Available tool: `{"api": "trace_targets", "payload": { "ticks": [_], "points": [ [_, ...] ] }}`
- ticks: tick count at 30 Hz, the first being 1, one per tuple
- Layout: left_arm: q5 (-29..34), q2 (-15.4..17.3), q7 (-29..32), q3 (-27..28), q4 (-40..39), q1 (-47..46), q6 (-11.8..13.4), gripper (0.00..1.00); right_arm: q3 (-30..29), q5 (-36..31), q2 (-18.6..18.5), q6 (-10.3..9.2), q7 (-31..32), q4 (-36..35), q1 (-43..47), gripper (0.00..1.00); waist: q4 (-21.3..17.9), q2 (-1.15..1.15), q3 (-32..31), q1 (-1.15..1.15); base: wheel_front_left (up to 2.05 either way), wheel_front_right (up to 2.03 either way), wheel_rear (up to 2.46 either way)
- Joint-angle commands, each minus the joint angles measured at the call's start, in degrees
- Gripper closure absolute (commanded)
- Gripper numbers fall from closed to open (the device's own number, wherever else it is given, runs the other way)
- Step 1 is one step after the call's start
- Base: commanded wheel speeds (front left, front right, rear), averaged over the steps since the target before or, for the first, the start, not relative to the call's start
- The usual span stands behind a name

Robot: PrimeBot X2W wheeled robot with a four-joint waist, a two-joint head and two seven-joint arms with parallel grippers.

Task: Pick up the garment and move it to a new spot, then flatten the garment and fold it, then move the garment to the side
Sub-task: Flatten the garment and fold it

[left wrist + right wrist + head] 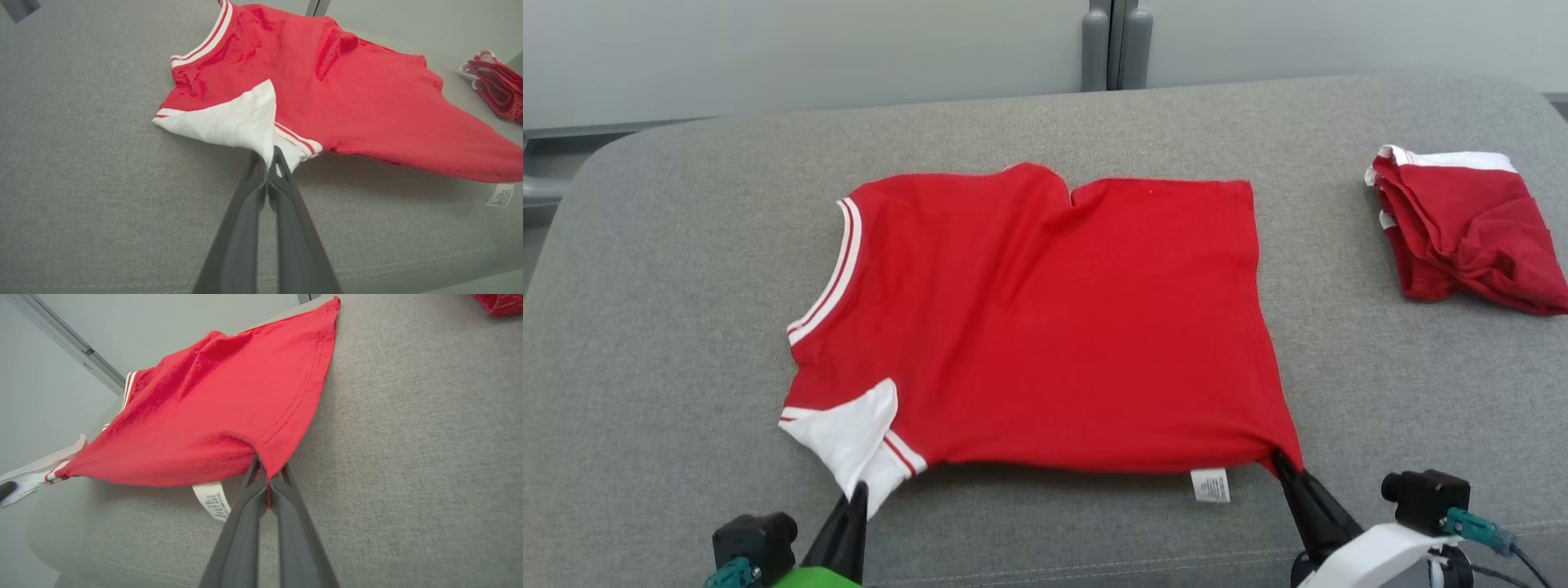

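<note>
Stretching across nearly the whole head view, a grey woven surface [645, 245] is seen, with rounded far corners and a stitched seam along its near edge. Behind it a pale wall [768, 49] is shown, broken near the middle by a darker grey post [1116, 45]. At the far right of the surface a second red garment [1470, 237], banded in white along its top, is laid in a loose folded bundle, well apart from the piece being handled.

The garment [1045, 327] is laid sideways near the middle of the surface. It is a red T-shirt; its neck opening, edged by a white-and-red striped collar [833, 273], is turned towards the robot's left, and its stitched hem [1254, 269] is turned towards the right. A shallow dip is seen in its far edge, and soft creases are spread across the cloth. A white sleeve [849, 433] with a red-striped cuff is found at the near left corner. A white care label [1211, 484] is hung below the near edge, close to the right corner.

The left gripper [858, 490] is closed on the tip of the sleeve; in the left wrist view white cloth is pinched between the dark fingers. The right gripper [1281, 459] is closed on the near hem corner, with red cloth pinched between its tips. In the wrist views the near edge is raised slightly off the surface, with a shadow cast beneath it.
</note>
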Motion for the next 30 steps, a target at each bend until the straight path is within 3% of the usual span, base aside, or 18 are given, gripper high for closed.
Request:
{"api": "trace_targets", "payload": {
  "ticks": [1,8,17,23,30],
  "points": [
    [-0.3,0.7,0.7,-0.1,-0.6,1.5,0.5,1.0,-0.5,-0.2,0.2,-0.01,0.6,-0.7,1.4,1.0,0.2,0.0,-2.5,0.0,0.0,0.0,0.0],
    [-4.5,4.2,11.9,-0.6,-9.2,9.7,2.5,1.0,-5.5,-3.2,-0.1,-0.01,13.9,-10.2,12.4,1.0,0.5,0.0,-5.6,0.0,0.0,0.0,0.0],
    [-7.3,6.6,19.5,-1.3,-17.0,15.5,4.5,1.0,-12.8,-5.5,2.5,0.0,27.7,-21.9,21.6,1.0,1.1,0.0,-5.8,0.0,0.0,0.0,0.0],
    [-8.6,8.4,22.4,-0.8,-21.2,16.9,4.7,1.0,-16.7,-7.4,4.3,0.0,32.6,-27.7,23.4,1.0,1.0,0.0,-5.0,0.0,0.0,0.0,0.0],
    [-9.6,7.1,19.6,2.0,-21.6,11.1,3.8,1.0,-17.9,-7.5,4.6,0.0,34.0,-30.6,19.2,1.0,0.4,0.0,-2.3,0.0,0.0,0.0,0.0]
  ]
}}
